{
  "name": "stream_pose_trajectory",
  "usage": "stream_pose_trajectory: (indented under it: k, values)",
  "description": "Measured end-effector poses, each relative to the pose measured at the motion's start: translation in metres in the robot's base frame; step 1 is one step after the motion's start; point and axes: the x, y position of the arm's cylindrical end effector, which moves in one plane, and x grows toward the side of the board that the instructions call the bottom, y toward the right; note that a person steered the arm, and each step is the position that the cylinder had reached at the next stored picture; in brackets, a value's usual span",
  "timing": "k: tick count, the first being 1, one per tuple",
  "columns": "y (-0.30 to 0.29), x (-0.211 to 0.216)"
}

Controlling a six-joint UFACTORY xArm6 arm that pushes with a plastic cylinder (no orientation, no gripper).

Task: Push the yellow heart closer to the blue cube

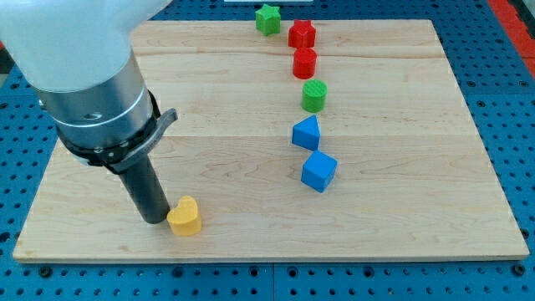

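Note:
The yellow heart [185,216] lies near the board's bottom edge, left of centre. My tip [154,219] rests on the board right against the heart's left side. The blue cube [318,170] sits to the right of the heart and a little higher in the view, well apart from it. The arm's big grey body fills the view's top left.
A blue triangular block [306,133] sits just above the blue cube. Above it stand a green cylinder [314,96], a red cylinder [304,63], a red star [302,34] and a green star [267,18]. The wooden board [418,217] lies on a blue perforated table.

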Motion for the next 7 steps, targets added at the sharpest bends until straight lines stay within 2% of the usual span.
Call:
stream_pose_trajectory:
  k: [2,4,7]
  values:
    - [0.049,0.001]
    - [0.062,0.02]
    - [0.131,0.001]
